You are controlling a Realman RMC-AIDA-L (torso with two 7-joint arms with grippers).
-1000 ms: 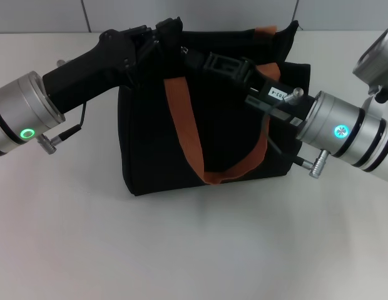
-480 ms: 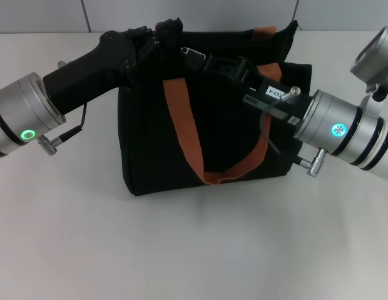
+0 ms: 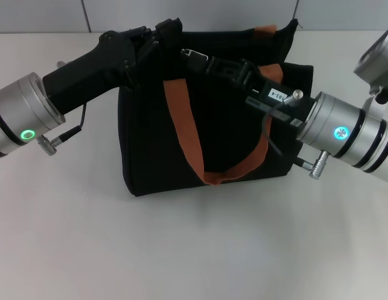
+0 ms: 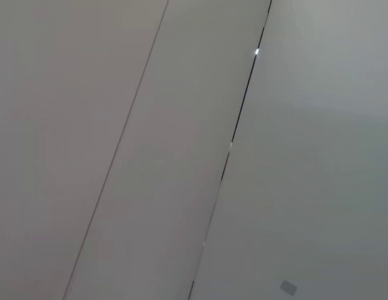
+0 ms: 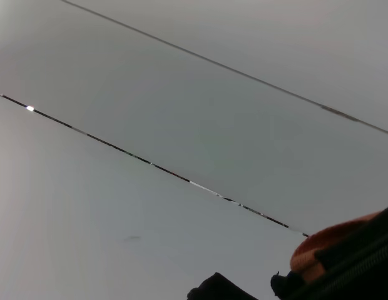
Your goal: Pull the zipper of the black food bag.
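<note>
Right tool point(image 3: 203, 59) at small silver zipper tab point(image 3: 189, 54); grip state unclear. Left tool point(image 3: 161, 34) apparently pinning boxy black fabric bag point(image 3: 150, 137) corner. Risk: tab slipping, bag dragging.

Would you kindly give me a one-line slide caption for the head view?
Left gripper holds the boxy black fabric food bag's top corner; right gripper is at the small silver zipper pull.

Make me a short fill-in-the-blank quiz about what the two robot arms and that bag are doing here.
1. The big boxy fabric bag on the white table is ____ in colour.
2. Its webbing loop handles are rust-____.
3. The small silver zipper tab sits along the bag's ____ edge.
4. The left gripper is at the bag's top ____ corner.

Missing words: black; brown; top; left
</note>
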